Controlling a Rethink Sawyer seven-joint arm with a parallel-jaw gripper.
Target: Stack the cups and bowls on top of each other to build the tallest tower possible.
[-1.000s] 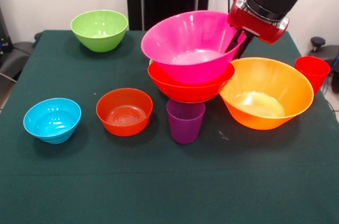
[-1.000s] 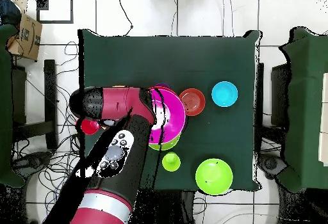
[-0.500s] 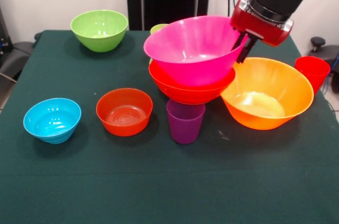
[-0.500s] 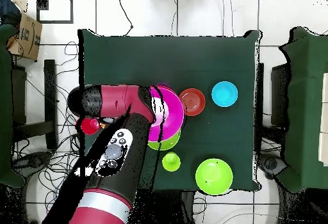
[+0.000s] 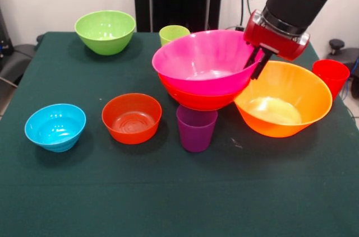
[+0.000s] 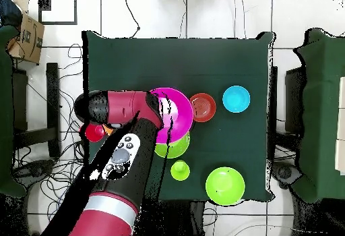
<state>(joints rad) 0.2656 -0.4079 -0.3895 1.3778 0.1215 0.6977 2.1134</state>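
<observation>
The big pink bowl [image 5: 205, 60] sits lower and flatter now, nested in the red-orange bowl [image 5: 196, 98] near the table's middle. The gripper [image 5: 258, 64] still pinches its rim. The lime green cup [image 5: 173, 34] shows behind. The tower looks steadier.

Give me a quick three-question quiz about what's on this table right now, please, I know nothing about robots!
1. True or false: the pink bowl sits inside the red-orange bowl.
2. Which cup stands nearest the camera in the front view? A) red B) purple C) lime green
3. What does the gripper hold?

Key:
1. True.
2. B, the purple cup; the red cup and the lime green cup stand farther back.
3. The pink bowl's rim, beside the large orange bowl.
</observation>
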